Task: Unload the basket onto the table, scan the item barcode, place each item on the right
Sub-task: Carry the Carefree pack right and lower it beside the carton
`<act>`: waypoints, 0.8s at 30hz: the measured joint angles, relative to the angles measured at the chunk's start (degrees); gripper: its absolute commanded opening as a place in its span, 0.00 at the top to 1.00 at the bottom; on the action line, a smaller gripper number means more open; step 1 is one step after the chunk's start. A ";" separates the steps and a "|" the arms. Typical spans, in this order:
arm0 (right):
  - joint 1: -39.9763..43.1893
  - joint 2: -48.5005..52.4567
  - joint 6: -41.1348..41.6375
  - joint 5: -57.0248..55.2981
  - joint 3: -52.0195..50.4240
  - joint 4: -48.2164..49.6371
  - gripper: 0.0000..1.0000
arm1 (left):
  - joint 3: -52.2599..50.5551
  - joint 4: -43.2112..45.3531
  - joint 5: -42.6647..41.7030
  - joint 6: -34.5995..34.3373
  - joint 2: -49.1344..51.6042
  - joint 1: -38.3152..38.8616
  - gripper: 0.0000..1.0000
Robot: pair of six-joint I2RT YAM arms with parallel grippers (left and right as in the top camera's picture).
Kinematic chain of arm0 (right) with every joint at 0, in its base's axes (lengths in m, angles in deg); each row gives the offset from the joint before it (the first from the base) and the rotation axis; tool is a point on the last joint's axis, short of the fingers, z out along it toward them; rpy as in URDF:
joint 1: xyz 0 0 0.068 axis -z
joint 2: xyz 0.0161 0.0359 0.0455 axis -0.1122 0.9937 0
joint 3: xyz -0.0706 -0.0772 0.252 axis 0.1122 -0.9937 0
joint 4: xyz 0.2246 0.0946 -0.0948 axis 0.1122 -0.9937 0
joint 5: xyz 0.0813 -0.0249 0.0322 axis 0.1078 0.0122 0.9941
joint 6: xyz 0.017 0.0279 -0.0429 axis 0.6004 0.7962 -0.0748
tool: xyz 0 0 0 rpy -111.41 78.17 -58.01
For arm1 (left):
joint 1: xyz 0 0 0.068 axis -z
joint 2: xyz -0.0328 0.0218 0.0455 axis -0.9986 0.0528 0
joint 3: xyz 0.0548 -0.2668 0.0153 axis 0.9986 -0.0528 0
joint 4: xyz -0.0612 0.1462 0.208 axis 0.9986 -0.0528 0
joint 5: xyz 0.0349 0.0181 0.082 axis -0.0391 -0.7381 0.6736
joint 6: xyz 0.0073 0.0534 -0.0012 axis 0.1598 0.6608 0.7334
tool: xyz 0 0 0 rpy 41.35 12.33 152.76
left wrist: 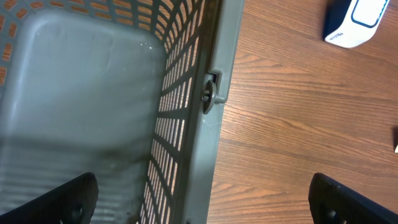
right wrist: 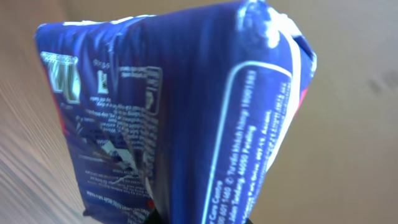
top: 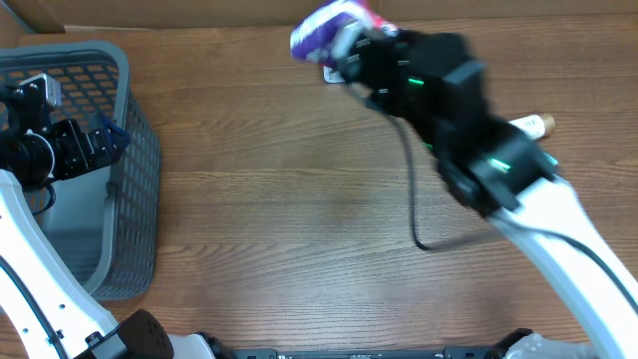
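I am looking at a brown wooden table [top: 279, 219] (its grain is running side to side). A tan board [top: 199, 10] is standing along its far edge.

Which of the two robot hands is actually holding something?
The right gripper: it is shut on a blue packet. The left gripper is open, with nothing between its fingers, over the grey basket.

The pack [top: 334, 30] is smeared overhead, and some of its print blurs past reading at the right wrist. The left wrist view's top edge cuts off a blue-white box [left wrist: 354, 22].
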State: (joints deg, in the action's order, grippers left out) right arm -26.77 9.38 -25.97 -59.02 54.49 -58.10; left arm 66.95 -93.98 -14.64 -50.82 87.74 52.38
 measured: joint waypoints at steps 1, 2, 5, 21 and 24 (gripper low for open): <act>0.85 -1.95 4.11 0.55 0.02 -1.60 0.96 | 0.00 0.00 0.00 0.02 0.00 0.00 0.00; 1.95 -3.69 8.24 0.83 0.04 -3.63 0.96 | 0.00 0.00 0.00 0.00 0.00 0.00 0.00; 7.06 -7.58 22.64 0.61 0.20 -10.88 0.96 | 0.00 0.02 0.00 0.00 0.00 0.00 0.00; 44.81 -7.19 91.19 -5.60 -12.22 -41.11 0.96 | 0.00 0.00 0.00 0.00 0.00 0.00 0.00; 48.13 -6.29 96.87 -4.70 -19.15 -37.94 0.96 | 0.00 0.00 0.00 0.00 0.00 0.00 0.00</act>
State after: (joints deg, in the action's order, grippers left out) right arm 21.36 3.09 70.90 -63.71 35.34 -96.05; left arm 66.95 -93.98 -14.64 -50.82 87.74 52.38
